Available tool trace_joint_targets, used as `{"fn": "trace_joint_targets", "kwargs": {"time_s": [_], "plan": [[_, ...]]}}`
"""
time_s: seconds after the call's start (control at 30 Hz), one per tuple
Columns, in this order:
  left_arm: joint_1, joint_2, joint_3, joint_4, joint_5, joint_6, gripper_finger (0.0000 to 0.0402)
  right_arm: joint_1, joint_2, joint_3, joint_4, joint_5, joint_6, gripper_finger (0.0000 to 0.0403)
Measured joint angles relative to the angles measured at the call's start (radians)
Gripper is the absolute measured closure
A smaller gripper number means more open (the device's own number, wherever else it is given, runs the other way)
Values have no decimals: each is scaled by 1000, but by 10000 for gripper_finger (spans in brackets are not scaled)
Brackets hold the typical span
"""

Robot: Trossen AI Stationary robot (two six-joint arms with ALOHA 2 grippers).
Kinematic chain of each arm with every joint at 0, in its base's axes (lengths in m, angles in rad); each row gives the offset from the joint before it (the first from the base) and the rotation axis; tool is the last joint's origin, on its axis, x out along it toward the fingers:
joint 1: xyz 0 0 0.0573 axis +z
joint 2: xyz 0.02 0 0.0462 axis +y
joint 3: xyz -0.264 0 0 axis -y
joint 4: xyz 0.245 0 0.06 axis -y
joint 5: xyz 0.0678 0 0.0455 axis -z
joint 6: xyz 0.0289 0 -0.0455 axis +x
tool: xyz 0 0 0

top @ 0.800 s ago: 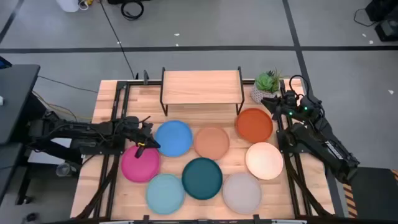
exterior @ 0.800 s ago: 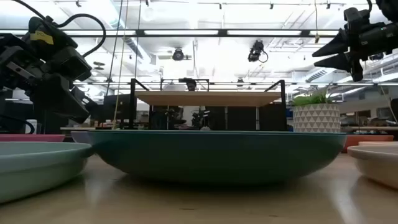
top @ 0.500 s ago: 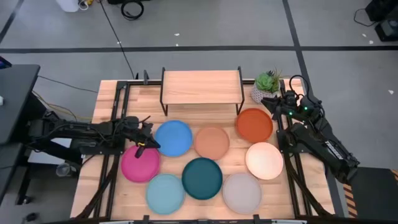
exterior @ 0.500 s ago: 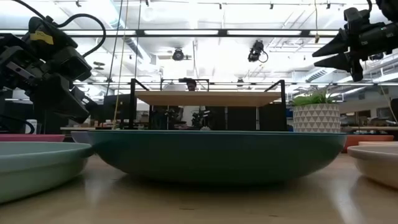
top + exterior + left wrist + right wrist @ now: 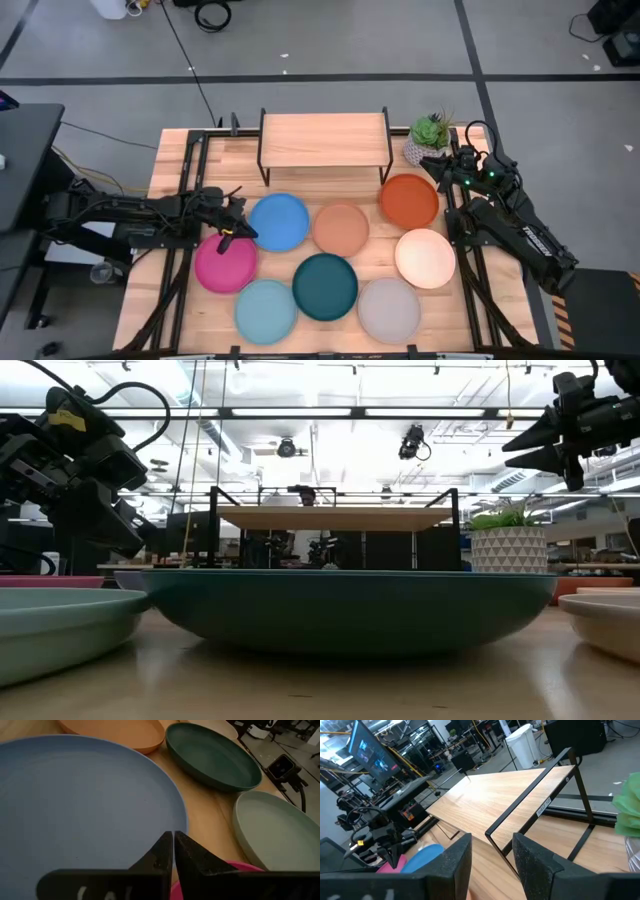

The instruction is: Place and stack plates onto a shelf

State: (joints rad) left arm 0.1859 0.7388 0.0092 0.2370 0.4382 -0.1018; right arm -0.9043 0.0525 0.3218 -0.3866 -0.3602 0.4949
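Eight plates lie flat on the table in the high view: blue [image 5: 278,221], tan [image 5: 340,228], orange-red [image 5: 409,200], cream [image 5: 425,257], dark teal [image 5: 325,286], grey [image 5: 389,309], light aqua [image 5: 266,309] and magenta [image 5: 225,262]. The shelf [image 5: 324,140] stands bare at the far edge. My left gripper [image 5: 238,233] is shut and hovers over the seam between the blue plate [image 5: 85,805] and the magenta plate [image 5: 235,875]. My right gripper [image 5: 432,160] is open, raised beyond the orange-red plate and facing the shelf [image 5: 510,795].
A small potted plant [image 5: 430,135] stands right of the shelf, close to my right gripper. The plates crowd the middle and near half of the table, with narrow gaps of bare wood between them. In the low view the dark teal plate [image 5: 350,605] fills the foreground.
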Motion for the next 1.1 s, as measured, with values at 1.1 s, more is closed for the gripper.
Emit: {"fn": "trace_joint_targets", "kwargs": {"time_s": [1.1], "plan": [[0, 1, 0, 704, -155, -598, 377, 0, 0, 0, 0, 0, 0, 254]]}}
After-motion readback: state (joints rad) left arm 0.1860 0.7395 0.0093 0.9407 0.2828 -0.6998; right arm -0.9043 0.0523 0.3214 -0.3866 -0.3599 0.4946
